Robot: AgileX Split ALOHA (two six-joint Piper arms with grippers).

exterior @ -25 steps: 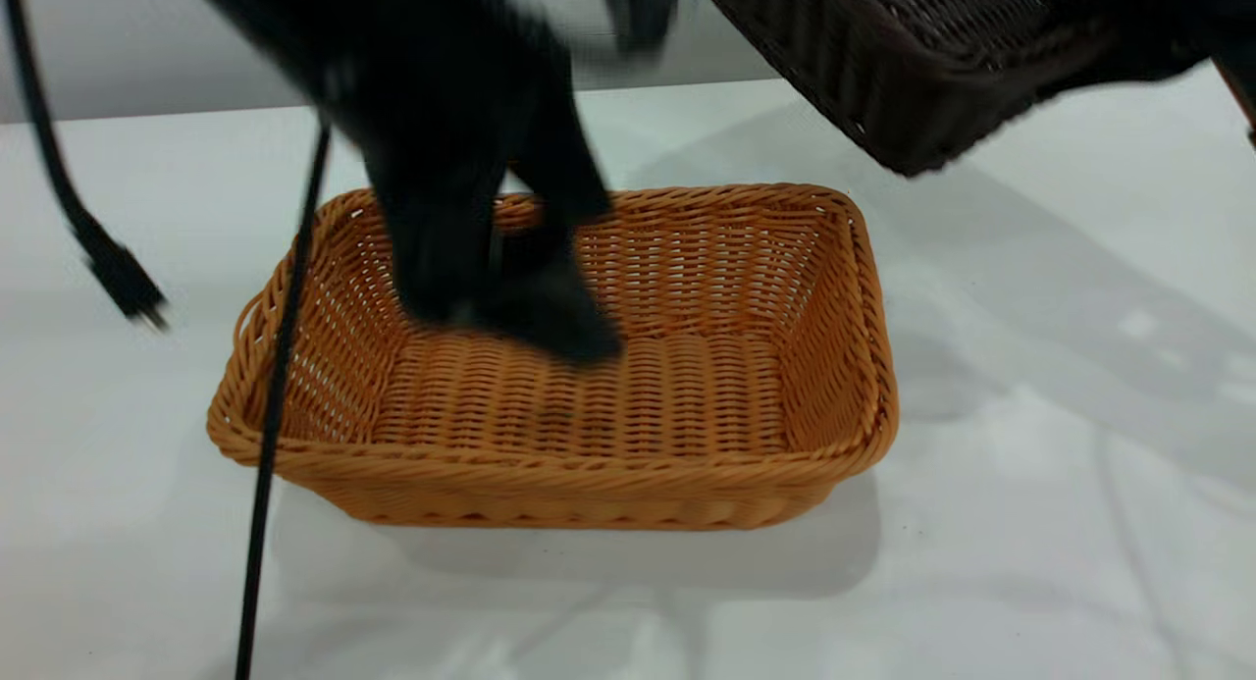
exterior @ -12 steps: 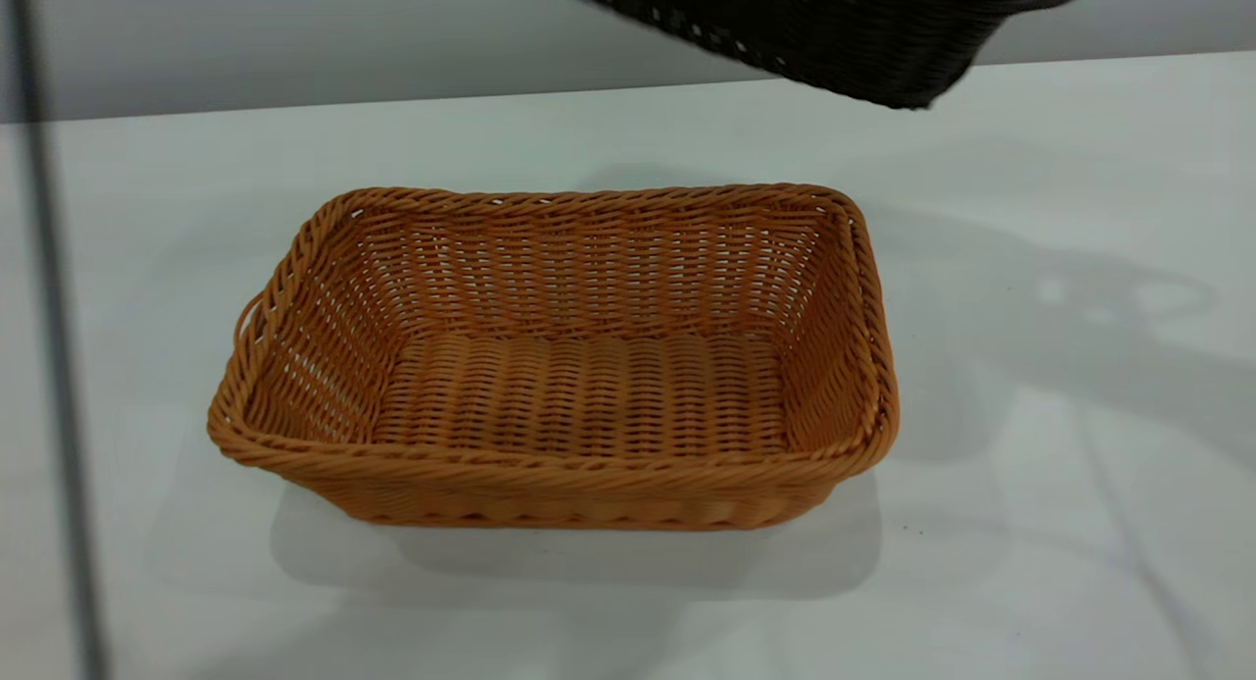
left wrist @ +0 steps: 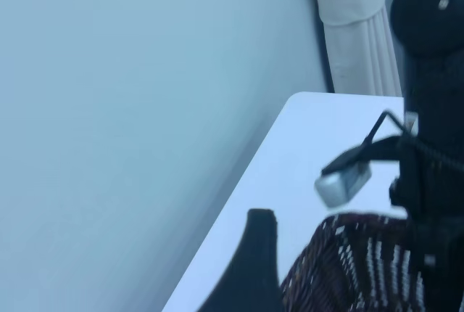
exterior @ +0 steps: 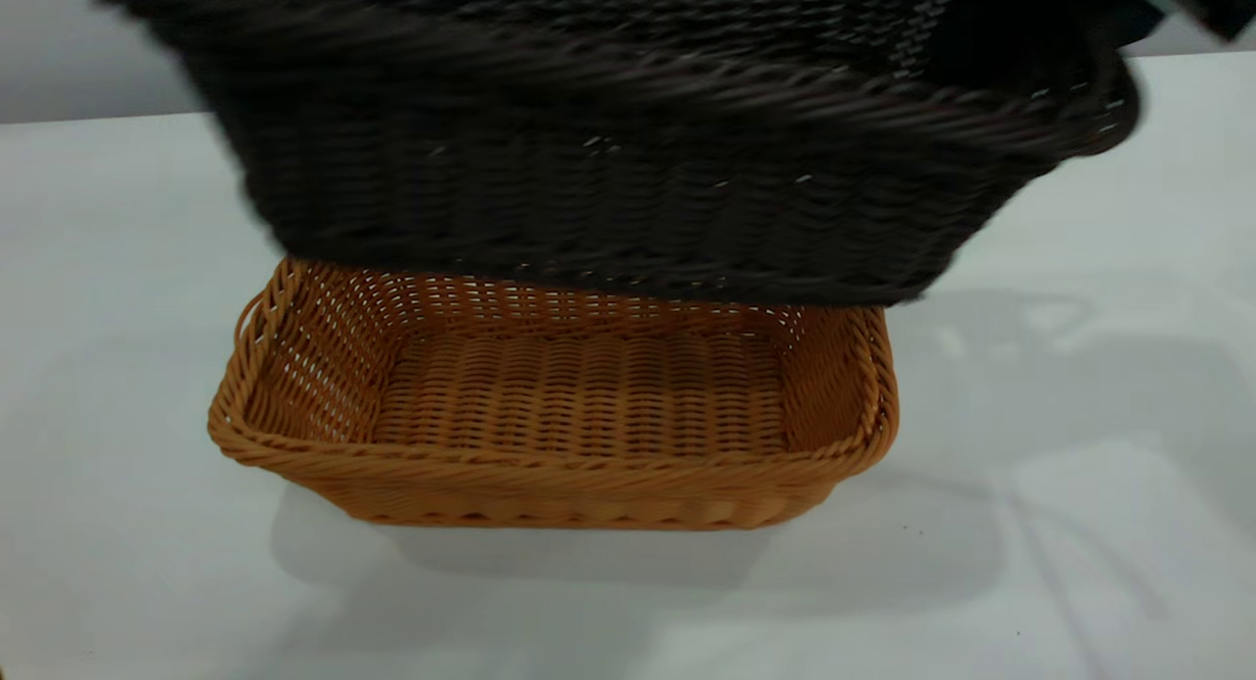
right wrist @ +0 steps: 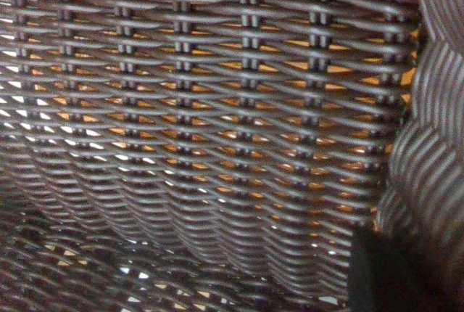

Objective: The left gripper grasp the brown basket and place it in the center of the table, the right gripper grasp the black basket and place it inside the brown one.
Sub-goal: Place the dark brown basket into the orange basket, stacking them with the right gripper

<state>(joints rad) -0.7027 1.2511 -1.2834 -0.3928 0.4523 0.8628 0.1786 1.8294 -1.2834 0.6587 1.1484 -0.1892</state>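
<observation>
The brown basket (exterior: 579, 405) stands upright on the white table (exterior: 1079, 523), nothing inside it. The black basket (exterior: 608, 170) hangs in the air just above its far half, hiding its back rim; they do not seem to touch. My right gripper (exterior: 1030, 42) holds the black basket at its right end. In the right wrist view one dark finger (right wrist: 384, 272) presses beside the braided rim (right wrist: 435, 145), and orange shows through the weave. My left gripper (left wrist: 355, 261) is out of the exterior view, raised and open; one finger (left wrist: 254, 261) shows, empty.
A grey wall (exterior: 59, 52) runs behind the table's far edge. A pale curtain (left wrist: 355, 29) hangs beyond the table in the left wrist view. Bare tabletop lies around the brown basket.
The left arm has pulled up and out of the exterior view, leaving the brown basket. The black basket has swung from the upper right to above the brown basket, leftward and lower.
</observation>
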